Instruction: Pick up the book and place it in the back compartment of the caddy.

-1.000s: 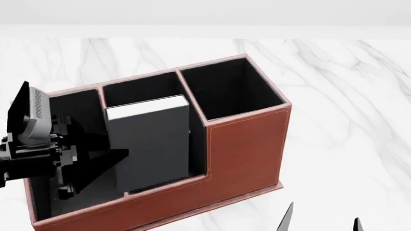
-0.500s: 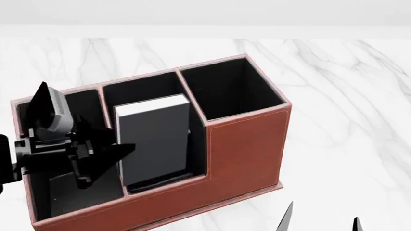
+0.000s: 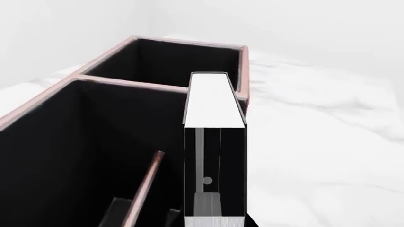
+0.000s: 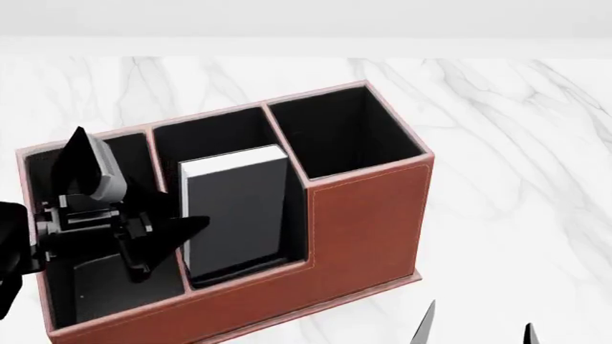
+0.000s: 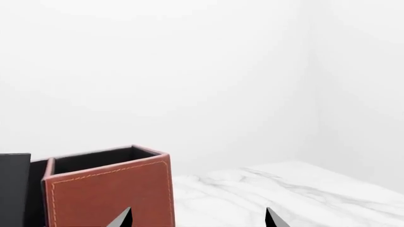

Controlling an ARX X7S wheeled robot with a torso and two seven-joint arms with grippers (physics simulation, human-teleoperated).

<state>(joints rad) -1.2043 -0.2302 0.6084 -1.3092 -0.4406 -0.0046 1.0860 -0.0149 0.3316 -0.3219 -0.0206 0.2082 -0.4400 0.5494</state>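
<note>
Left tool (image 4: 158, 236) hangs over the left end cell of the caddy (image 4: 363, 215), its dark fingers (image 4: 177, 231) pointing toward the book (image 4: 237, 215). One finger tip reaches the book's left cover edge; whether it grips the book or only touches it, I cannot tell.

One book is visible. It stands on its end in the back compartment (image 4: 254, 266), the small middle cell behind the low-cut wall. Its long axis is nearly vertical, leaning a little toward the rear. The white page block (image 4: 232, 161) faces up and the black cover faces the low wall. In the left wrist view the book (image 3: 215, 156) rises above the thin cross divider (image 3: 144, 187), with its white edge (image 3: 211, 99) on top.

One caddy stands on the white marbled desk (image 4: 517, 143). It has four cells: two end cells and two middle ones. The right end cell (image 4: 340, 132) is black inside.

At the right, two tips of the right tool (image 4: 478, 331) show at the lower border, set apart, holding nothing. The right wrist view shows the same tool (image 5: 197, 217) near the caddy's end wall (image 5: 107, 194).
</note>
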